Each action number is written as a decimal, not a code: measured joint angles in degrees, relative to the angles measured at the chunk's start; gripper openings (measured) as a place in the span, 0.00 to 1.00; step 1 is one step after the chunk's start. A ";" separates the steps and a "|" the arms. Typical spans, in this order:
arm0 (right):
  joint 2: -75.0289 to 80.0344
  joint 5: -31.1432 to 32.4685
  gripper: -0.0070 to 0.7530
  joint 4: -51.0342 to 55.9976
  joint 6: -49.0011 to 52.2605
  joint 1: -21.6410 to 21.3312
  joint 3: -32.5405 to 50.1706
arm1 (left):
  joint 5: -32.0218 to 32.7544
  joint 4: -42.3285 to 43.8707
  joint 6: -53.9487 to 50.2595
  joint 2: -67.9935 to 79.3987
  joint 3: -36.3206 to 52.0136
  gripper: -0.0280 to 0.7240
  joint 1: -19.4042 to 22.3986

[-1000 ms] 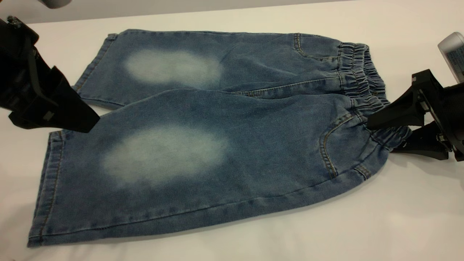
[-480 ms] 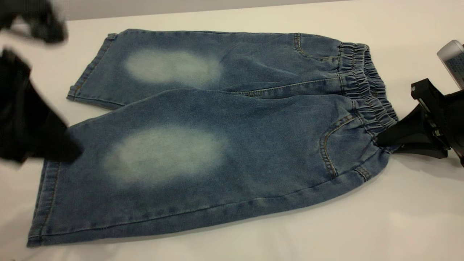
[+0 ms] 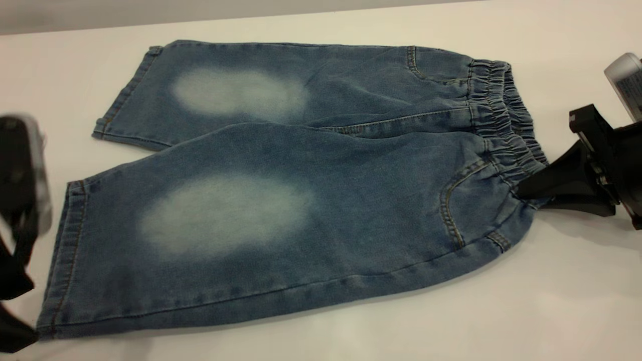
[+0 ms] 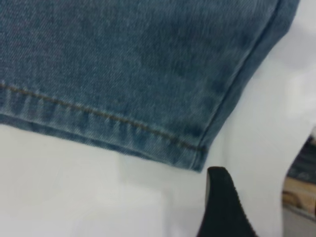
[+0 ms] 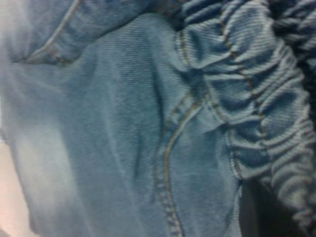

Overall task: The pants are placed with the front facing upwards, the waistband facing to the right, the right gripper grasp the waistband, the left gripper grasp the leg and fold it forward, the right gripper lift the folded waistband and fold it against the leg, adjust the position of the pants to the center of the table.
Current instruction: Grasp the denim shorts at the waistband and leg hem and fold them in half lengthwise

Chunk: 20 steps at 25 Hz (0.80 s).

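Pants lie flat, front up, on the table, waistband to the right, where I see my right gripper with fingers clenched on its near end, while my left gripper hovers off the near leg's hem, fingers part open.

Blue denim pants with two pale, faded oval patches, one on each leg. Tan stitching traces the hems, seams and curved pocket edges. The gathered waistband is darker blue, ruched, with rows of tan stitching. The surface is plain white to light grey. The right hand is black; the left hand is black with a pale rim.
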 joint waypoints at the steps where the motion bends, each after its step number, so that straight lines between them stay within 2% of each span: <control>1: 0.00 0.59 0.06 0.00 0.00 0.00 0.00 | -0.50 0.73 0.00 0.00 0.43 0.56 0.00; 7: -0.11 1.26 0.06 0.00 0.00 0.00 0.00 | -3.83 4.94 0.00 2.37 3.02 0.56 0.00; 11: -0.11 1.38 0.06 0.00 0.00 0.00 0.00 | -8.75 8.27 0.00 5.23 3.40 0.56 0.00; 16: -0.11 1.43 0.06 0.12 0.00 0.00 0.00 | -15.99 8.36 0.00 9.60 3.33 0.56 0.00; 20: -0.11 1.55 0.06 0.12 0.00 0.00 0.00 | -19.42 10.98 0.16 13.15 3.14 0.56 0.00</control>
